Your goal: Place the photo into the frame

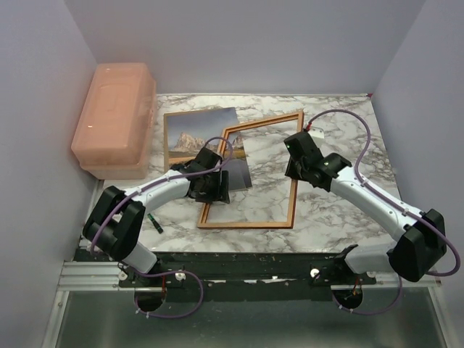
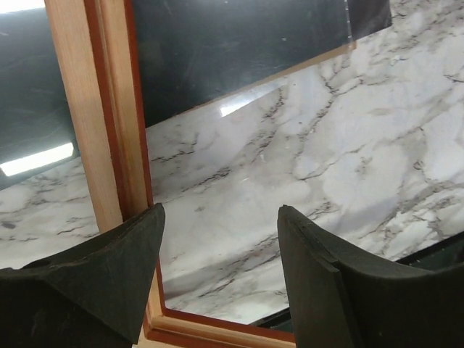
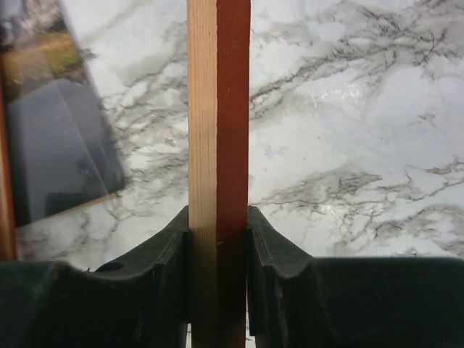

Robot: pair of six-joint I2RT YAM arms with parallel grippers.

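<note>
The frame [image 1: 248, 217], light wood side up, is tilted over mid-table, its right side raised; its pane shows the marble beneath. My right gripper [image 1: 299, 158] is shut on its right rail [image 3: 217, 87], one finger pressed on each side of the wood-and-red bar. My left gripper [image 1: 212, 187] hangs open above the frame's near left corner [image 2: 109, 109]; one finger is over the left rail and the other over the pane, with nothing between them. The photo [image 1: 196, 134], a mountain over a lake, lies face up at the back left. Its near right part is under the frame and looks dark through the pane [image 2: 239, 51].
A pink plastic box [image 1: 116, 119] stands at the back left, close to the photo. A small dark green item [image 1: 154, 222] lies near the table's front edge beside the left arm. Walls close in the back and both sides.
</note>
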